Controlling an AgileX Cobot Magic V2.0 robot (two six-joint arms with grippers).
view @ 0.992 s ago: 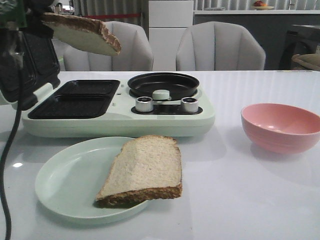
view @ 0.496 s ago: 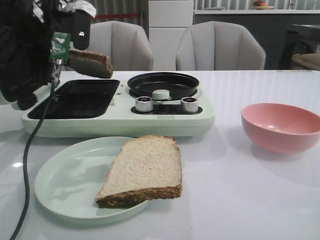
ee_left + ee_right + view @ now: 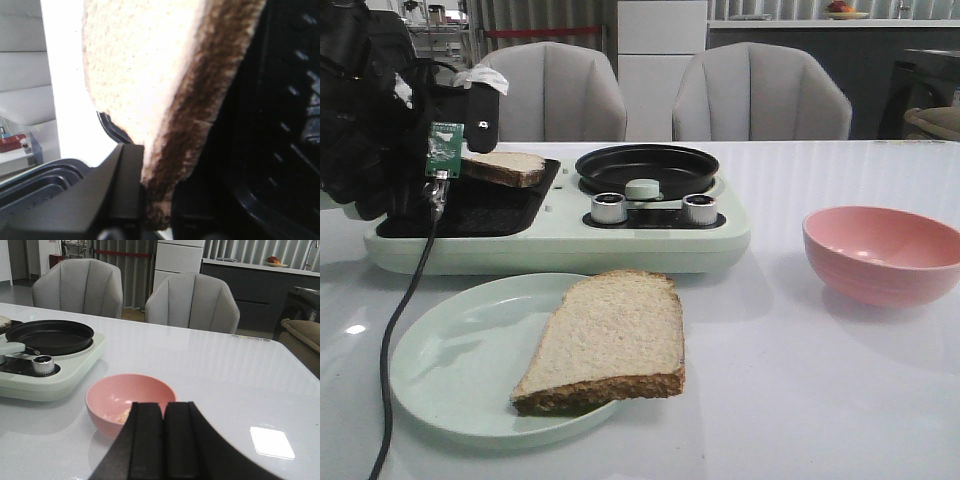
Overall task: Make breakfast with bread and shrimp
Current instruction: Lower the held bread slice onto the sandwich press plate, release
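Bread comes first in the front view: one slice [image 3: 503,167] is at upper left, being let go by the left gripper [image 3: 450,160] onto the black grill tray [image 3: 470,205] of the pale green cooker [image 3: 560,235], tilted a little, presumably so it can be laid flat into the tray for toasting. A second slice [image 3: 605,340] lies in the lower middle on the green plate [image 3: 440,370], one corner overhanging the rim, probably waiting its turn. A round pan [image 3: 647,165] sits at the cooker's upper middle, with two knobs below it, and a pink bowl [image 3: 883,253] stands well apart at right on the white table [image 3: 800,400]. In the left wrist view, this slice [image 3: 150,75] fills the upper half of the frame, its crust edge at the bottom by a dark finger [image 3: 125,190]; the jaws are narrow, opening to let go of the bread, with the ribbed tray [image 3: 290,125] at the right close beneath. In the right wrist view, the right gripper [image 3: 162,440] rises from the bottom centre with its fingers close together, aimed at the pink bowl [image 3: 105,397]. A small pale piece [image 3: 124,415] lies inside the bowl, likely the shrimp, though mostly hidden by the fingers. The pan [image 3: 50,335] is at middle left.
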